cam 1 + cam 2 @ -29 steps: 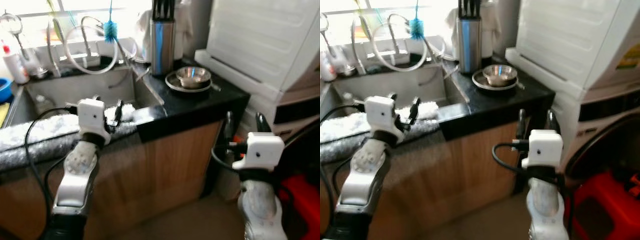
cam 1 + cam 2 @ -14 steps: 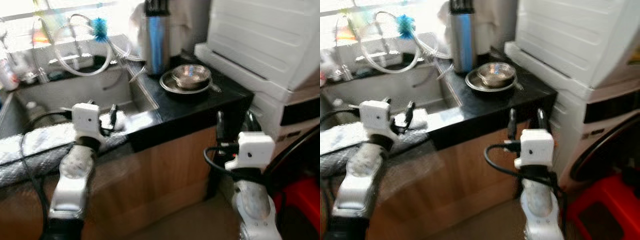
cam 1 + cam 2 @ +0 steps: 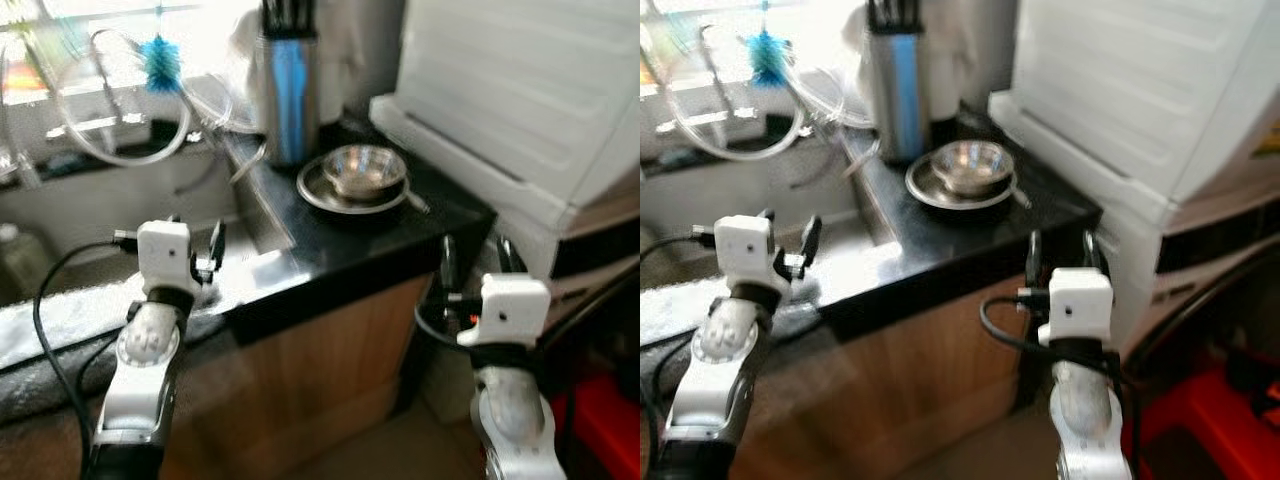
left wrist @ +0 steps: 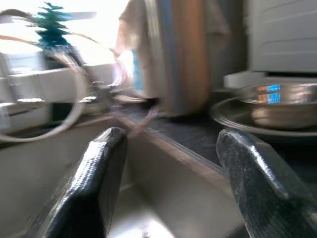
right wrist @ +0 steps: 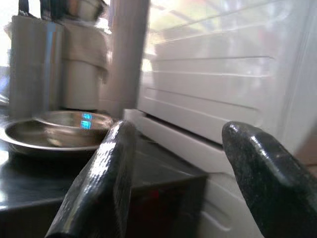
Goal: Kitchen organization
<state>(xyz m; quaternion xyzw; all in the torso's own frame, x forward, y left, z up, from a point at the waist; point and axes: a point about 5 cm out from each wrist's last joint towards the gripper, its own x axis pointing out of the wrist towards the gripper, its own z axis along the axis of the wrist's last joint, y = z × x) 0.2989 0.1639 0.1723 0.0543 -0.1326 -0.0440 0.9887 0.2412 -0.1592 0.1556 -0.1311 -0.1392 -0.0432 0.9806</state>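
Note:
A steel bowl [image 3: 364, 166] sits inside a steel plate [image 3: 318, 193] on the black counter [image 3: 400, 235], just right of the sink [image 3: 120, 205]. A tall steel knife holder [image 3: 287, 85] stands behind them. My left gripper [image 3: 194, 250] is open and held over the sink's right end, at the counter's front edge. My right gripper [image 3: 476, 265] is open too, higher than the counter top and in front of the counter's right corner. The bowl [image 4: 277, 106] and holder [image 4: 181, 54] lie ahead of the left fingers [image 4: 91, 183]; the bowl [image 5: 74, 121] also lies beyond the right fingers [image 5: 101, 183].
A white appliance [image 3: 520, 100] stands against the counter's right end. A faucet with looped hoses [image 3: 110, 110] and a blue brush [image 3: 158, 62] hang behind the sink. Wooden cabinet fronts [image 3: 320, 370] run below the counter. Something red [image 3: 600, 420] sits on the floor at the right.
The whole picture has shifted left and the counter looks nearer, so the camera has moved. Both arms keep about the same pose, fingers still open.

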